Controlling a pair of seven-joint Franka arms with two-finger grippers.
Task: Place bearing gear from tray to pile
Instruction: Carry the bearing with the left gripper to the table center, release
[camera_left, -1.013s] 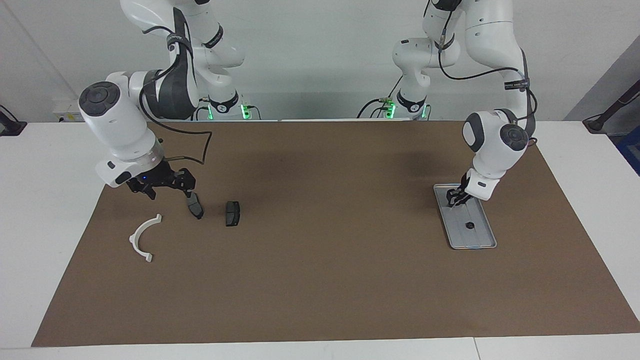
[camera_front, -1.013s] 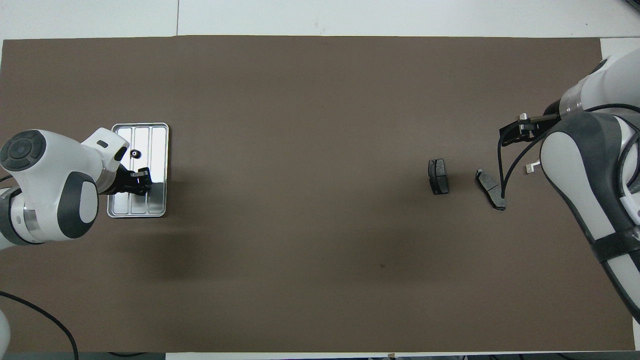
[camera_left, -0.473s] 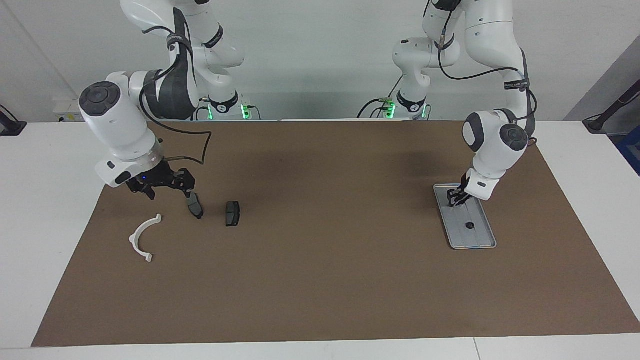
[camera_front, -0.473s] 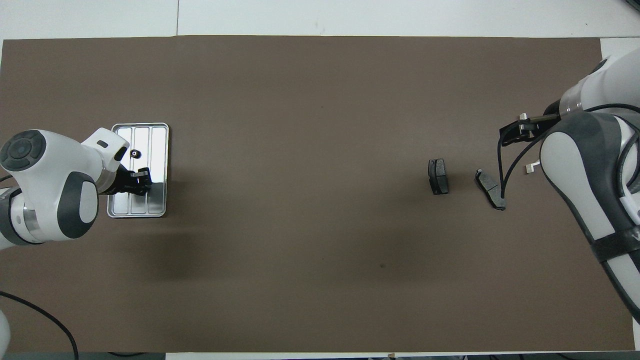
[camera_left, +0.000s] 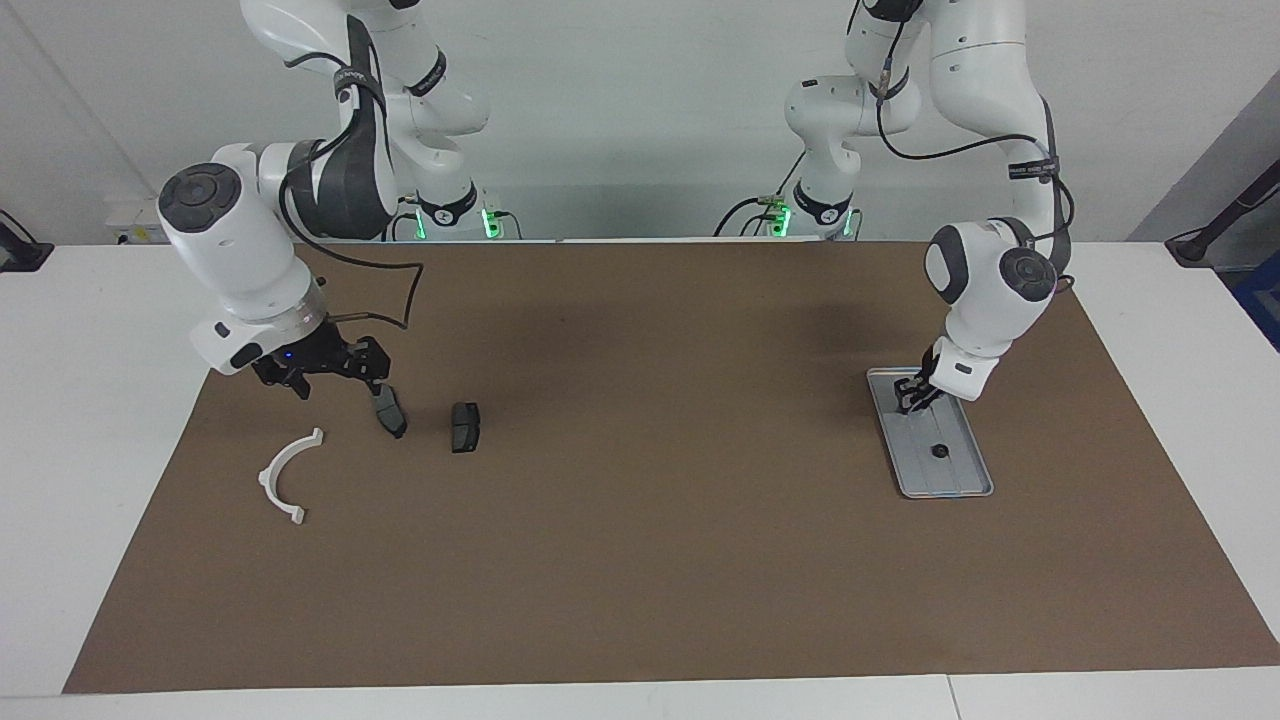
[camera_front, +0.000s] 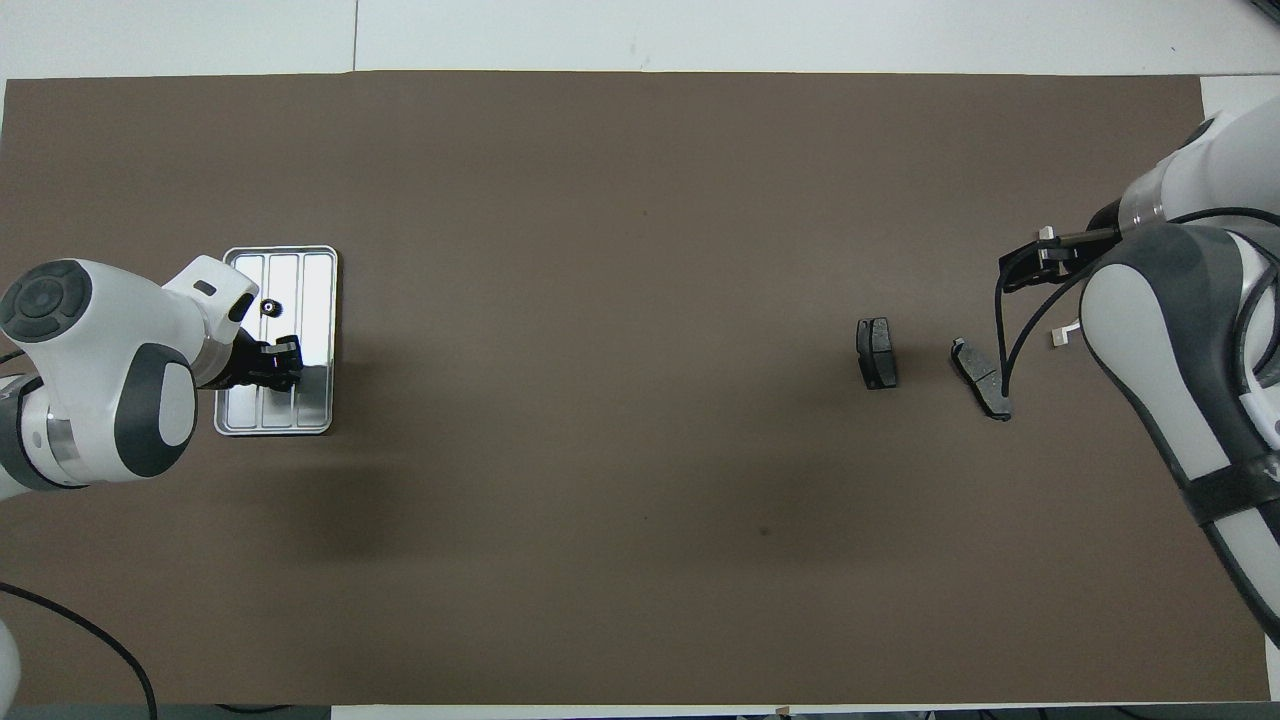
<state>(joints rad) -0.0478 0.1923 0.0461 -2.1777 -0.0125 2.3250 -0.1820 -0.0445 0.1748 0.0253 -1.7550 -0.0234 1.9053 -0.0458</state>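
The small dark bearing gear (camera_left: 938, 451) lies in the silver ridged tray (camera_left: 962, 482) at the left arm's end of the table; it also shows in the overhead view (camera_front: 268, 307) in the tray (camera_front: 322, 268). My left gripper (camera_left: 911, 396) hangs low over the tray's end nearer the robots, apart from the gear. The pile lies at the right arm's end: two dark brake pads (camera_left: 465, 427) (camera_left: 390, 414) and a white half-ring (camera_left: 285, 476). My right gripper (camera_left: 335, 385) is open and empty, high over the pile.
A brown mat (camera_left: 650, 520) covers the table between the tray and the pile. In the overhead view the right arm (camera_front: 1180, 350) hides most of the half-ring; both pads (camera_front: 877, 353) (camera_front: 982, 378) show.
The right arm has not moved. The left gripper, the gear and the pile have not visibly moved.
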